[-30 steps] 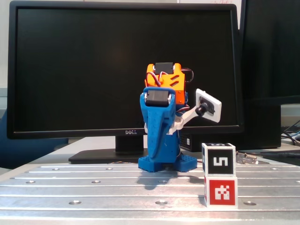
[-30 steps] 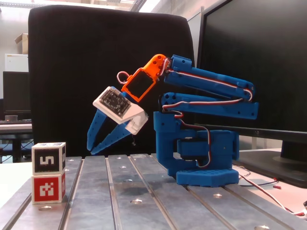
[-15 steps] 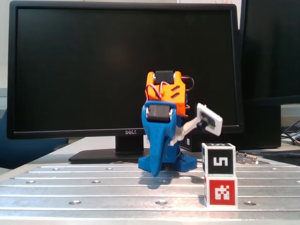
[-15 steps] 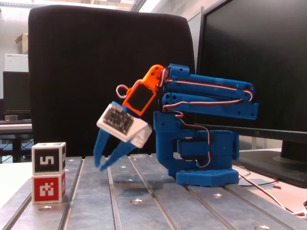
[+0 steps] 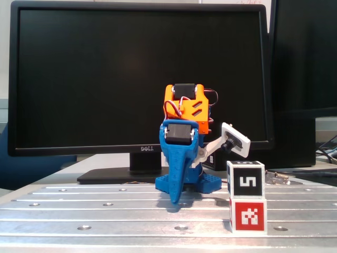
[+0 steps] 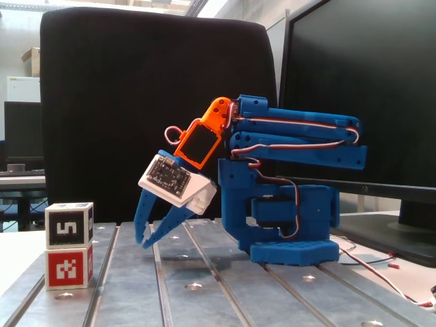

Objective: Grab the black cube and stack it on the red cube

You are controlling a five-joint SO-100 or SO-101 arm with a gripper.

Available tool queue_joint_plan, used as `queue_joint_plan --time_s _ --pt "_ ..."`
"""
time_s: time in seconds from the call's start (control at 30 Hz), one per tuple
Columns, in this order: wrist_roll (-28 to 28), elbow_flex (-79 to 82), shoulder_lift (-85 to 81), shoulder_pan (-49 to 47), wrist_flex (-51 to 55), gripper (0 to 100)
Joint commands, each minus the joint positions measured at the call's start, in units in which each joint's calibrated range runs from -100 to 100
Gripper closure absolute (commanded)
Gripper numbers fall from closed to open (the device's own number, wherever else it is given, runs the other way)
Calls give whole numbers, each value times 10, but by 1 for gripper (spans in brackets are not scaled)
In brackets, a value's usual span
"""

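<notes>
Big black monitor (image 5: 139,79) w/ stand fills backdrop in a fixed view; seen edge-on at right in a fixed view (image 6: 368,88). Black chair back (image 6: 150,102) behind arm there. Ribbed metal table (image 5: 105,211) w/ screw holes runs across foreground, same slats in a fixed view (image 6: 204,279).

Blue arm (image 6: 293,146) folded back on itself, upper links abt level, red/white wires along them; base block (image 6: 293,231) bolted to table. Head-on in a fixed view (image 5: 181,158), w/ orange wrist part (image 5: 185,103) on top; same orange part (image 6: 204,136) in a fixed view. White camera module (image 6: 174,184) w/ dark board clipped beside wrist; sticks out to right in a fixed view (image 5: 234,139).

Gripper (image 6: 144,242) angled down-left in a fixed view, tips just above table, touching nothing. Jaws slightly parted, small gap at tips, nothing between them. Head-on (image 5: 175,199) only one blue finger edge visible, gap not readable there.

Black cube (image 6: 68,225), white edges, "5"-like mark, sits squarely on top of red cube (image 6: 68,267), faces flush. Stack near table's left front edge in a fixed view, well apart from gripper tips, to their left. In a fixed view, black cube (image 5: 246,179) over red cube (image 5: 248,215), stack at right front, just right of arm base. Small metal bit (image 5: 276,178) behind cubes, too blurry to ID.
</notes>
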Motion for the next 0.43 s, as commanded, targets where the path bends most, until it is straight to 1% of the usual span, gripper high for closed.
queue_joint_plan --time_s 0.0,0.4 --pt "0 1 0 3 0 99" --pt "1 1 3 8 0 99"
